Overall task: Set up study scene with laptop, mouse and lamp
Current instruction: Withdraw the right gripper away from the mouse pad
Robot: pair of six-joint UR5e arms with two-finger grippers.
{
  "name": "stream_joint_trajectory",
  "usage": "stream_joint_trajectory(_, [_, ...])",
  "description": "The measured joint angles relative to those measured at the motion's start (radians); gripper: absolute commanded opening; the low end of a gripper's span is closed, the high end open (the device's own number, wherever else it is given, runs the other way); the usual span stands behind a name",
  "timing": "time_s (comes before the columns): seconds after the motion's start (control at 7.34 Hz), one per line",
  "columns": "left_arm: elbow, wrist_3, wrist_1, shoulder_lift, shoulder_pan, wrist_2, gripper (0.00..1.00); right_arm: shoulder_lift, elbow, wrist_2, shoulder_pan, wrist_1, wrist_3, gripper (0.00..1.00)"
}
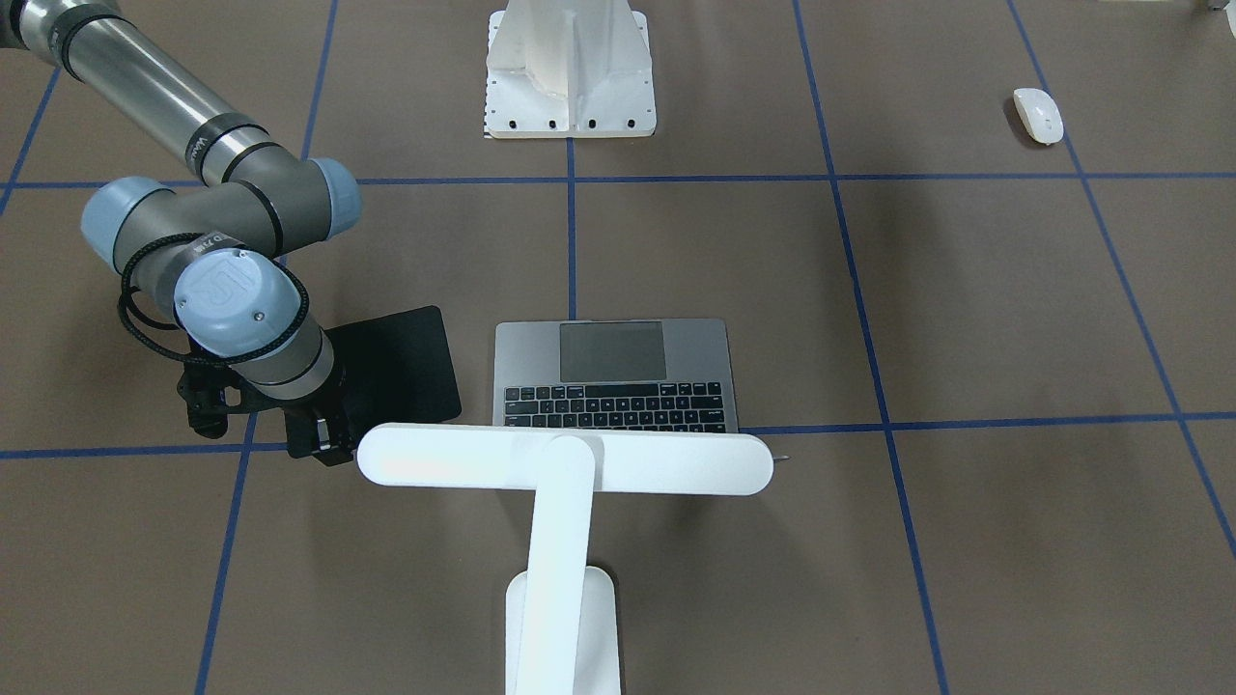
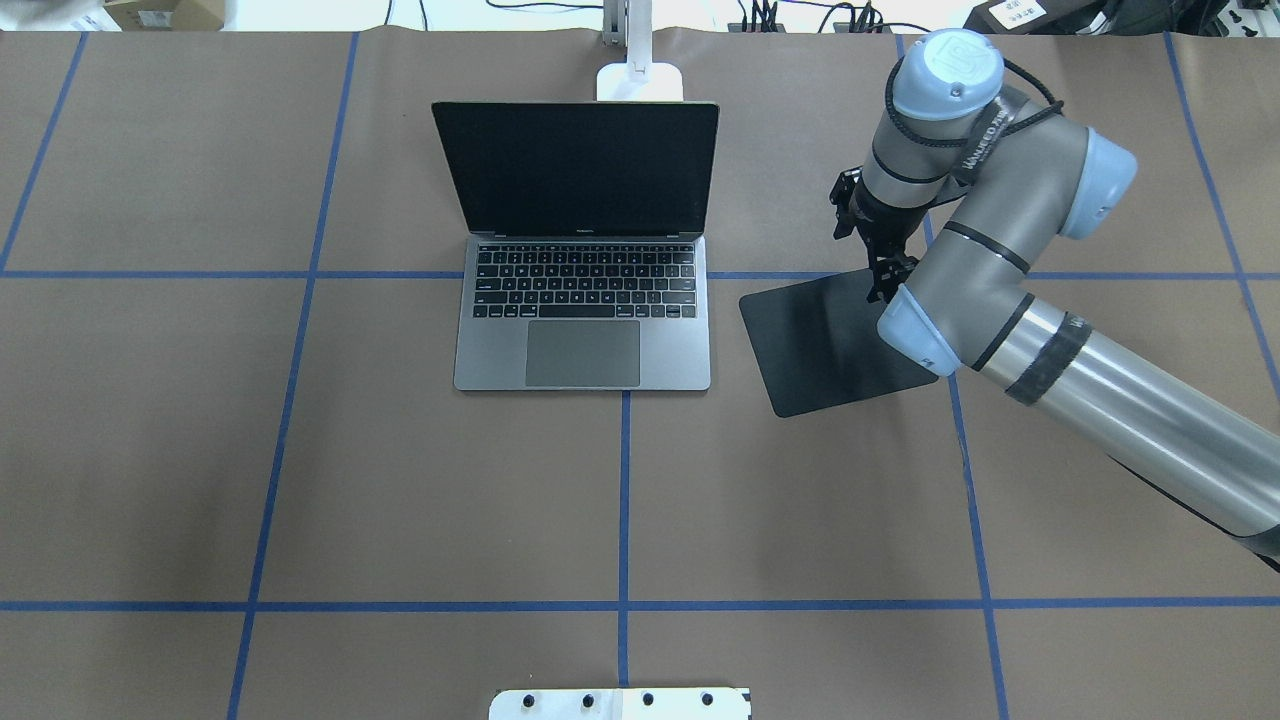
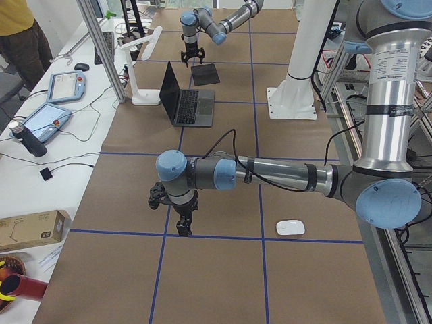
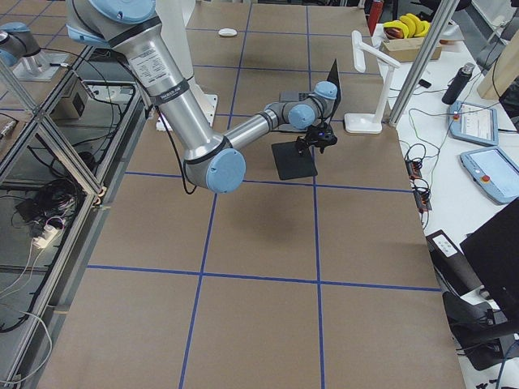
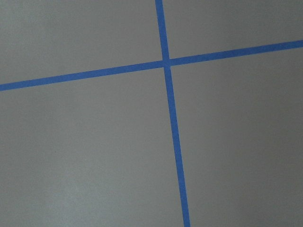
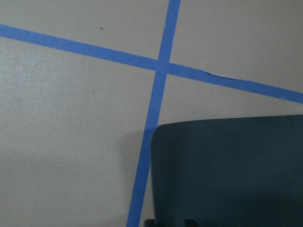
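Fingers of the right gripper (image 2: 889,284) stand at the far right corner of the black mouse pad (image 2: 830,345). They are open and do not clamp the pad. Fingers of the left gripper (image 3: 183,227) point down above the table (image 2: 300,450), close to a crossing of 2 blue tape lines (image 5: 165,62). Their spacing is wide.

1. Laptop (image 2: 583,345): positioned at the table centre, open, lid raised, screen dark. Keyboard and trackpad face the near, robot side.
2. Lamp (image 1: 565,461): base set just behind the laptop lid on the far side. The arm rises toward the laptop, and the long bar head runs parallel to the lid, above it.
3. Mouse pad: flat on the table just right of the laptop, not touching it, turned slightly out of line with the tape grid.
4. Mouse (image 1: 1038,115): located far left, toward the near edge, well apart from the laptop and apart from the left gripper.
5. White bolted pedestal (image 1: 570,72): fixed at the near edge, in line with the laptop.
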Motion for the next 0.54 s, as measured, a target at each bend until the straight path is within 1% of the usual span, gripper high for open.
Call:
stream_joint_trajectory(0.27, [-0.004, 0.003, -0.013, -0.001, -0.001, 0.000, 1.00, -0.080, 0.091, -0.001, 0.028, 0.010, -0.251, 1.00])
stream_joint_trajectory(0.54, [-0.031, 0.007, -0.017, 0.009, -0.003, -0.004, 1.00, -0.168, 0.193, 0.004, 0.062, 0.004, -0.561, 1.00])
